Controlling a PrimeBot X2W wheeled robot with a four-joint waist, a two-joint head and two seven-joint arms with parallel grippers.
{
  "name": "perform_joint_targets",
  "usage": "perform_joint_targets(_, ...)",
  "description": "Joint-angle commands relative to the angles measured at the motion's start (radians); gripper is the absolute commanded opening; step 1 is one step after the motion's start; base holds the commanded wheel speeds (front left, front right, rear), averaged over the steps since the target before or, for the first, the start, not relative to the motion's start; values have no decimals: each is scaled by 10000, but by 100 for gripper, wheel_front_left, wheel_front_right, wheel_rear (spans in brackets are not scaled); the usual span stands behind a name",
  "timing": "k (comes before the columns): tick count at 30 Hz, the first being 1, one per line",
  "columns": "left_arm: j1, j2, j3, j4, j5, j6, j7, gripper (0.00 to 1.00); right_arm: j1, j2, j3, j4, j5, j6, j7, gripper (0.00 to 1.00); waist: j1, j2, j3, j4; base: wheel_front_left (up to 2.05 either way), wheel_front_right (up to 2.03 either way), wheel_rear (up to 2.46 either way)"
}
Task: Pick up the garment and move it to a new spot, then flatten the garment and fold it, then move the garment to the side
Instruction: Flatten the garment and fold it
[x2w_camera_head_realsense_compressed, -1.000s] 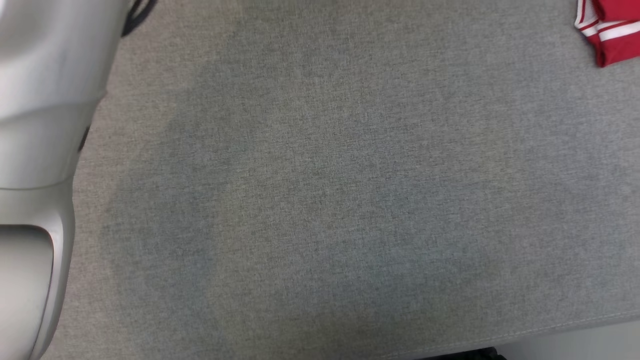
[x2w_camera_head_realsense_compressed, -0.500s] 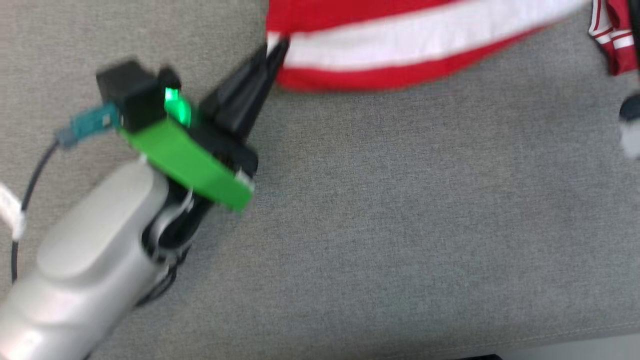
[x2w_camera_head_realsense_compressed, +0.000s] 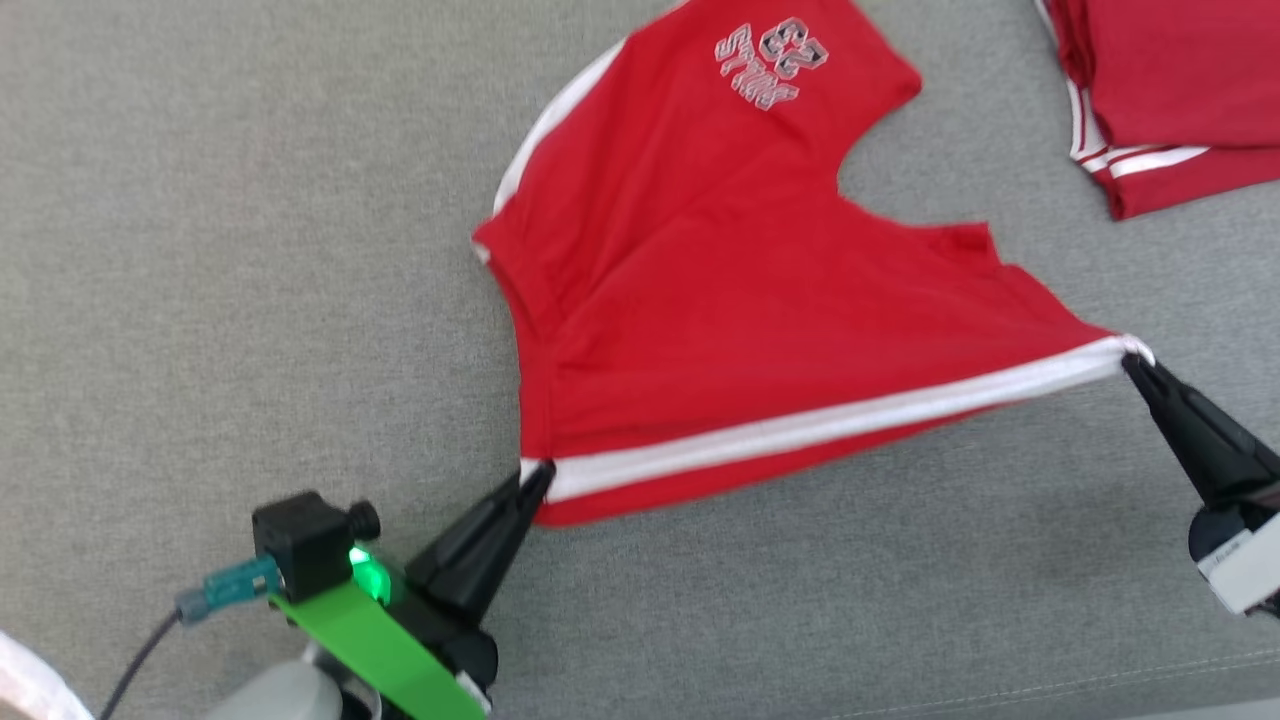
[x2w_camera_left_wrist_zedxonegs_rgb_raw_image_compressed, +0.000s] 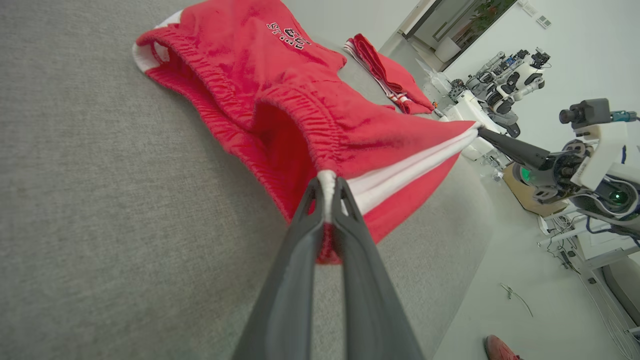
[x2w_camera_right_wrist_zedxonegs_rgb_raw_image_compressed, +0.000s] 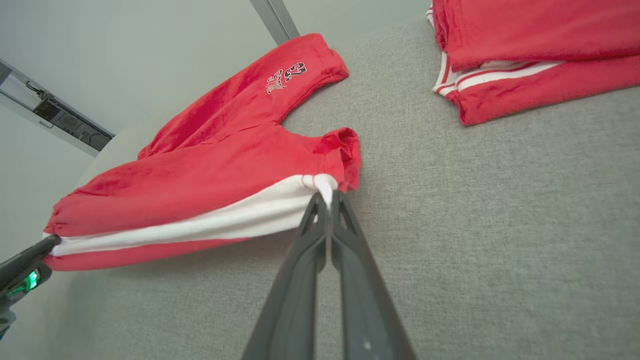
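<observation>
The garment (x2w_camera_head_realsense_compressed: 720, 300) is a pair of red shorts with a white side stripe and a printed logo, stretched across a grey fabric surface (x2w_camera_head_realsense_compressed: 250, 250). My left gripper (x2w_camera_head_realsense_compressed: 540, 472) is shut on the waistband end of the white stripe, lower middle of the head view. My right gripper (x2w_camera_head_realsense_compressed: 1130, 355) is shut on the stripe's other end at the leg hem, at the right. The stripe runs taut between them. In the left wrist view the garment (x2w_camera_left_wrist_zedxonegs_rgb_raw_image_compressed: 300, 100) is pinched at my left gripper (x2w_camera_left_wrist_zedxonegs_rgb_raw_image_compressed: 327, 180). In the right wrist view the garment (x2w_camera_right_wrist_zedxonegs_rgb_raw_image_compressed: 210, 165) is pinched at my right gripper (x2w_camera_right_wrist_zedxonegs_rgb_raw_image_compressed: 325, 196).
Another red garment with white stripes (x2w_camera_head_realsense_compressed: 1160, 90) lies folded at the far right of the surface. The surface's front edge (x2w_camera_head_realsense_compressed: 1100, 685) runs along the bottom right. Beyond it, in the left wrist view, are a floor, other robots (x2w_camera_left_wrist_zedxonegs_rgb_raw_image_compressed: 510, 85) and a red shoe (x2w_camera_left_wrist_zedxonegs_rgb_raw_image_compressed: 500, 347).
My grippers have come down and brought the garment into the middle of the head view. The garment now shows almost in full, both grippers holding its stripe ends.
</observation>
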Motion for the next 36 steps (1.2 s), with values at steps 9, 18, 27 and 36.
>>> perform_joint_targets(9,1443,707,-551,-1204,-71,453,321,0,1882,-484,-986,-933,139,-19,474,0,1,-1,-1344,212,0,0,0)
perform_joint_targets(18,1442,398,20,-1634,-1540,248,405,0,1755,-368,-1913,-1528,-184,-17,1721,0,1,-1,-1324,717,0,0,0)
perform_joint_targets(27,-207,-694,648,-723,-3678,-234,1358,0,-1796,-167,-1439,-609,111,-17,4091,0,1,-1,-182,1465,0,0,0)
perform_joint_targets(36,-1634,-1656,1220,673,-4501,-327,1546,0,-5128,368,-380,1022,68,-14,5312,0,1,-1,801,2051,0,0,0)
